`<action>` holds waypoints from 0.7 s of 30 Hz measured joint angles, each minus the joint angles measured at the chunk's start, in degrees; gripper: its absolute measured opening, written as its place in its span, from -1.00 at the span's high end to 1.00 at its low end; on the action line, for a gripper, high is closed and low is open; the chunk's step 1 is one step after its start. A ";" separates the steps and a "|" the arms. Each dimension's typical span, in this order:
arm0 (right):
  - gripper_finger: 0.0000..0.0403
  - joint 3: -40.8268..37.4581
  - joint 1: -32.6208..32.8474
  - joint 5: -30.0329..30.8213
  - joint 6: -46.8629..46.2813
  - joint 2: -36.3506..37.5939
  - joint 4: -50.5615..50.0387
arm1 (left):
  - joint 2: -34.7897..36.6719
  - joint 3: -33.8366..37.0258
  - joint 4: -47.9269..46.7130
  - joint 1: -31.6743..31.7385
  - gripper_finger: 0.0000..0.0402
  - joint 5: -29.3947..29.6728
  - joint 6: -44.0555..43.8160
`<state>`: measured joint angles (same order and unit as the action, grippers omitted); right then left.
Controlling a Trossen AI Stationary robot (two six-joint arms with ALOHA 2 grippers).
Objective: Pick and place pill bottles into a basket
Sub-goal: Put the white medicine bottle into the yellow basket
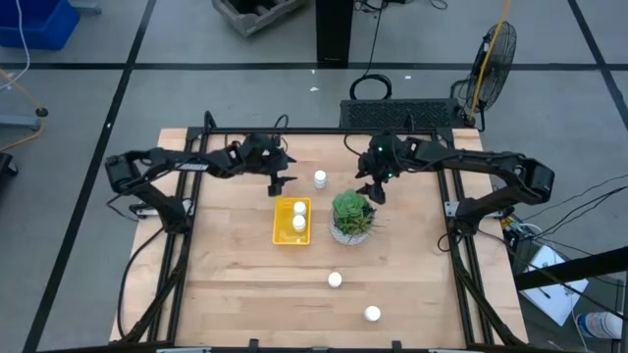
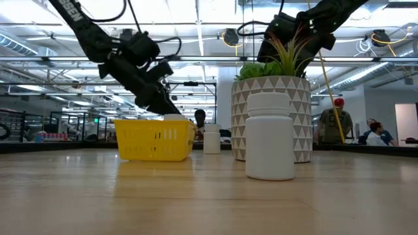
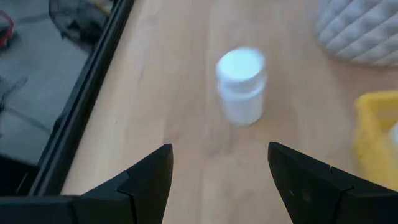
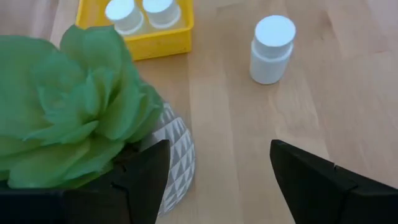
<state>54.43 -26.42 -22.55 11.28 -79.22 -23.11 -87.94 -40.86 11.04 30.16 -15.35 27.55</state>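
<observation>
Left gripper (image 1: 278,182) hangs with its fingers spread wide and empty, just behind the small bright yellow rectangular plastic basket (image 1: 291,222). I count two small white capped pill bottles (image 1: 298,215) already lying in that basket, so by my reckoning three are left: one upright bottle (image 1: 320,178) near the table's far side, and two (image 1: 335,279) (image 1: 372,314) toward the near edge. In my left wrist view the far bottle (image 3: 241,86) stands ahead of the open fingers, apart from them, with the basket off to one side. Right gripper (image 1: 374,188) waits, also open, above the green potted plant (image 1: 351,216).
</observation>
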 joint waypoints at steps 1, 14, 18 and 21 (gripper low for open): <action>-0.33 0.00 0.29 0.00 0.17 0.00 -0.09 | -0.42 -1.09 -1.93 0.70 -0.34 0.04 0.62; -0.33 0.00 1.42 0.08 1.58 -0.02 1.29 | -6.66 -25.76 -35.23 0.16 -0.34 -0.65 3.81; -0.33 0.00 1.55 0.05 1.63 -0.02 1.22 | -11.17 -33.08 -42.23 -0.97 -0.34 -1.40 5.31; -0.33 0.00 1.99 0.13 1.84 -0.02 1.18 | -14.43 -37.06 -44.76 -1.73 -0.34 -0.93 5.35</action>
<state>54.43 -24.43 -22.41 13.12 -79.24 -21.93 -102.37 -77.92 -33.72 28.42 -16.29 32.91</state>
